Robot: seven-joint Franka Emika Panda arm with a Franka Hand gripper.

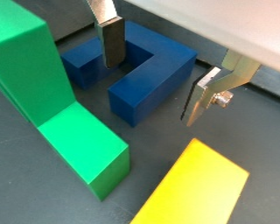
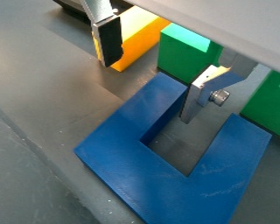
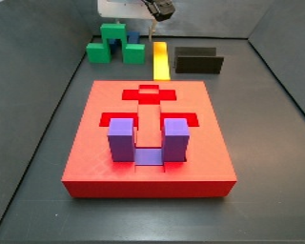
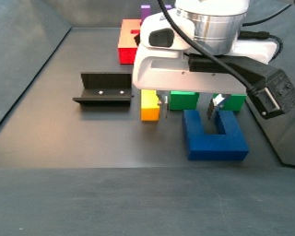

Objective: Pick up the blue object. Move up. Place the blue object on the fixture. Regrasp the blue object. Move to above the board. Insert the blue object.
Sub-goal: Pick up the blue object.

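The blue object [image 1: 149, 83] is a dark blue U-shaped block lying flat on the grey floor, next to the green stepped block. It also shows in a wrist view [image 2: 166, 171] and a side view [image 4: 216, 136]. My gripper [image 1: 154, 80] is open and low over it. One finger [image 1: 112, 45] is in the U's slot and one finger [image 1: 199, 98] is outside, so the jaws straddle one prong with gaps on both sides. The fixture [image 4: 103, 89] stands apart from it, and shows again in a side view [image 3: 200, 60]. The red board [image 3: 149, 138] is farther off.
A green stepped block [image 1: 43, 96] and a yellow bar [image 1: 195, 188] lie close to the blue object. A purple U-shaped block [image 3: 148, 141] sits in the board's recess. Dark walls enclose the floor.
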